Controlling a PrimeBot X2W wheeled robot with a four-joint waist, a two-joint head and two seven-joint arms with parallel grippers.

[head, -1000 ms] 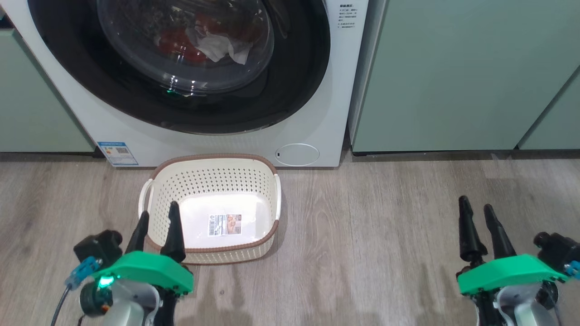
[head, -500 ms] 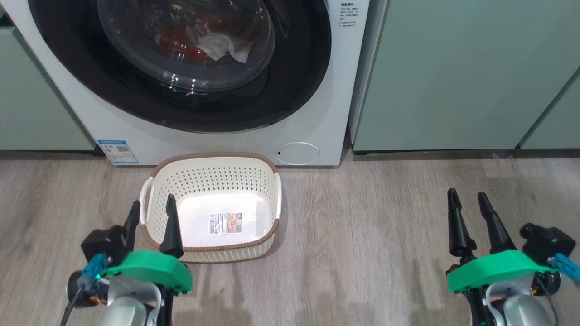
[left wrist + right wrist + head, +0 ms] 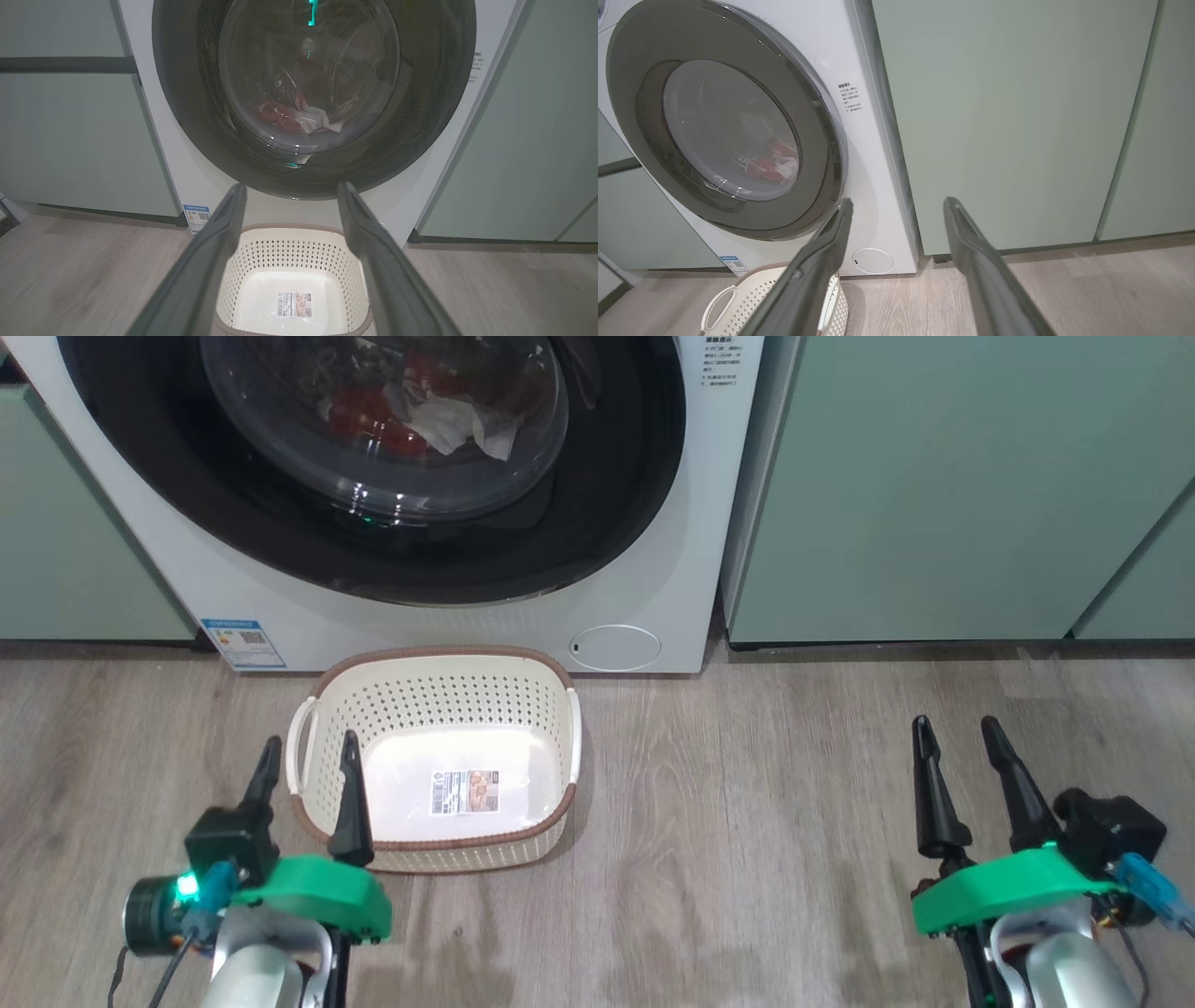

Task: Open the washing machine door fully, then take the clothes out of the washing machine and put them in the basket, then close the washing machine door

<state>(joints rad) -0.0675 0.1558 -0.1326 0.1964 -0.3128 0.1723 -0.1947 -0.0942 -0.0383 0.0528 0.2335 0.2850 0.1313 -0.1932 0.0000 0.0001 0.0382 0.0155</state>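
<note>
Washing machine door point(image 3: 597, 504) shut; right pincer point(image 3: 955, 721) edged forward.

Stock on view: one large white front-loading washing machine point(image 3: 653, 569); one round door point(image 3: 616, 476) with a glossy black ring and a clear glass bowl; one small round white hatch point(image 3: 615, 647); one blue sticker point(image 3: 241, 642); one heap of red and white fabric clothes point(image 3: 373, 415) behind the glass, number of pieces not countable; one cream perforated plastic basket point(image 3: 439, 653) with a brown rim, two white side handles point(image 3: 297, 747) and one label point(image 3: 464, 792); three pale green cabinet fronts point(image 3: 934, 485) in the head view; two grippers, the left gripper point(image 3: 310, 739) and the right gripper point(image 3: 954, 721), with two long dark fingers point(image 3: 353, 803) each, four in all.
</note>
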